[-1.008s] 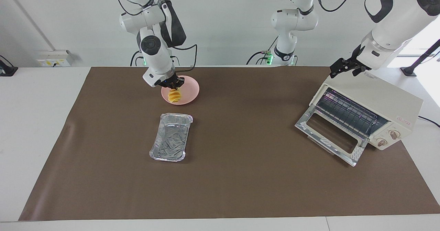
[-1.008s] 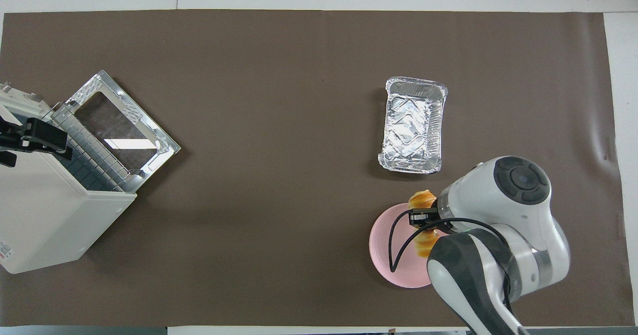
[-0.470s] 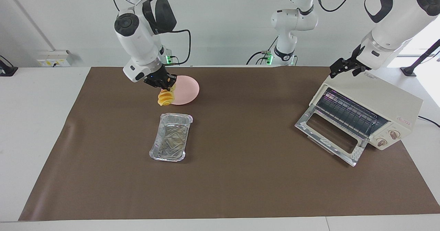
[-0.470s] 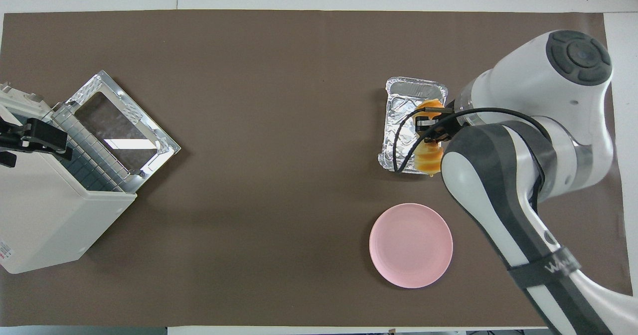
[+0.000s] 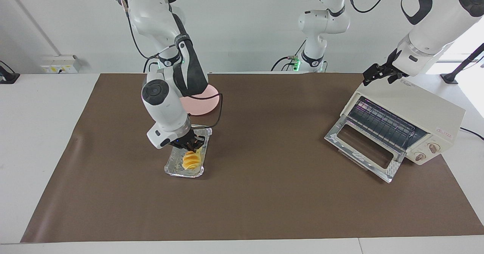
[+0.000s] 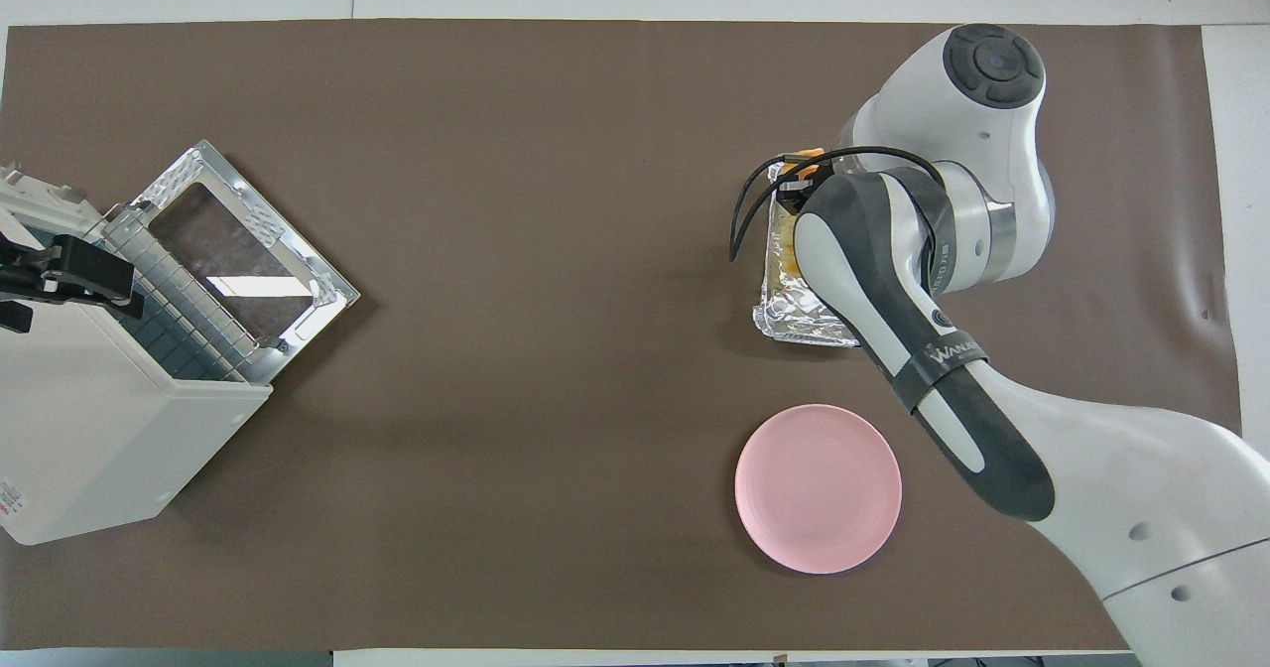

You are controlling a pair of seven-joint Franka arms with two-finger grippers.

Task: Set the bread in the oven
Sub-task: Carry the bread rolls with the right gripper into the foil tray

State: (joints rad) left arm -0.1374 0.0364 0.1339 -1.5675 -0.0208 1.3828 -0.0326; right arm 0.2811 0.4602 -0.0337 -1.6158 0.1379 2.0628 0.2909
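1. Foil tray (image 5: 186, 156) lying between the pink plate (image 5: 206, 97) and the table's front edge, likely as carrier for the oven (image 5: 401, 123), door dropped open.
2. Golden bread (image 5: 191, 160) hanging low in the tray, pinched by the right gripper (image 5: 190, 145).
3. Left gripper (image 5: 378, 73) spread wide, waiting over the oven's top.
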